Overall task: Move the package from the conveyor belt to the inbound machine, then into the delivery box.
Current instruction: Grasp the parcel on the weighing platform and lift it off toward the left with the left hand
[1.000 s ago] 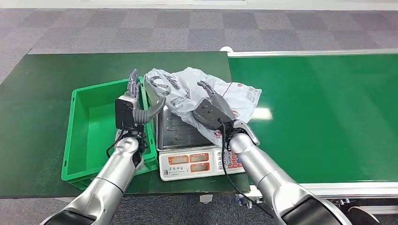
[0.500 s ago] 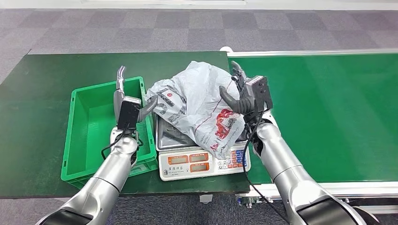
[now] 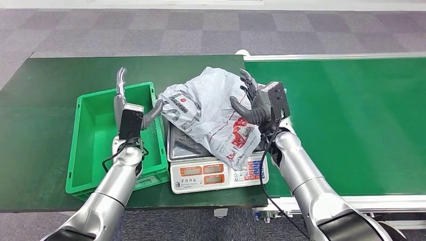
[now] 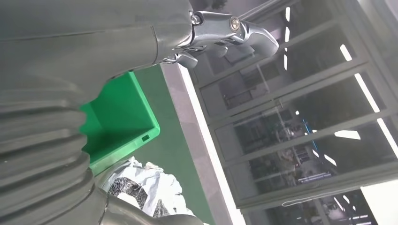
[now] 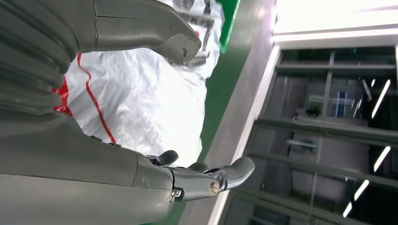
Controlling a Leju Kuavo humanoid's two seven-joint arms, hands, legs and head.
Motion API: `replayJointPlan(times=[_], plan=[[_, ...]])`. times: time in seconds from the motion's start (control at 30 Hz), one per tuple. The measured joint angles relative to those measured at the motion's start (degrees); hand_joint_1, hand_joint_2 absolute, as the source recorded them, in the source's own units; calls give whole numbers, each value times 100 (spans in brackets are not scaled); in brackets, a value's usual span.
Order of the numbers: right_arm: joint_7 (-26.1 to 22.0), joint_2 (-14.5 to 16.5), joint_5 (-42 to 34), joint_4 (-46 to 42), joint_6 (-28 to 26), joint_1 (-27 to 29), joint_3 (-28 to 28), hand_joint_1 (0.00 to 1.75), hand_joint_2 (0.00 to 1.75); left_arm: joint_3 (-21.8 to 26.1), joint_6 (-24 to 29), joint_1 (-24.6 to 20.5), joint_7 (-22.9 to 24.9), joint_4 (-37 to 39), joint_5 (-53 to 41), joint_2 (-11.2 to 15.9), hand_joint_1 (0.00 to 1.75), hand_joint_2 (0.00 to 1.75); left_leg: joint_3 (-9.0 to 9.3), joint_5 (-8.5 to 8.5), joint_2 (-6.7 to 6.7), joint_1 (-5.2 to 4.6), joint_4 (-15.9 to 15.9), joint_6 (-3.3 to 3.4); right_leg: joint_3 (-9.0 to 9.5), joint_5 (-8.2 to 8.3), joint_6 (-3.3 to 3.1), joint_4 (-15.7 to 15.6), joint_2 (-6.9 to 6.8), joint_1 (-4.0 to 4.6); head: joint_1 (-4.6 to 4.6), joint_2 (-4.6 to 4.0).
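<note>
Currently the white plastic bag sits on the scale, between both hands. Right hand hovers at its side, fingers spread, not gripping. Left hand is open beside it, above the green bin on the desk.

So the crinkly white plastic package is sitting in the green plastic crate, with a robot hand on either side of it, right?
Not quite. In the head view the crinkly white plastic package sits on the steel weighing scale, beside the green plastic crate, not in it. The left hand and right hand do flank it.
</note>
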Motion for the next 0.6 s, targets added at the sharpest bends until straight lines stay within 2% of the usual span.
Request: replayJointPlan(times=[0.13, 0.2, 0.47, 0.6], plan=[[25, -2, 91, -13, -919, 13, 5, 0, 175, -129, -372, -63, 283, 74, -492, -4, 0, 175, 0, 1, 0, 0, 1, 2, -3, 0, 0, -1, 0, 0, 0, 0], [14, -15, 6, 31, -1138, 12, -11, 0, 175, -201, -583, -162, 370, 222, -593, -26, 0, 175, 1, 1, 2, -1, 2, 2, -4, 2, 1, -1, 2, -1, 0, 0], [-336, -78, -461, 628, -788, 40, -271, 0, 175, -243, -1386, -619, 278, 939, -251, -135, 0, 175, -1, 2, 2, -1, 3, 0, -7, 5, -1, 0, 2, 0, 0, 0], [-429, -103, -561, 756, -371, 78, -381, 0, 175, -527, -2116, -1013, 263, 1508, -861, -126, 0, 175, -1, 3, 3, -1, 3, -1, -8, 5, 0, 0, 4, -1, 1, 0]])
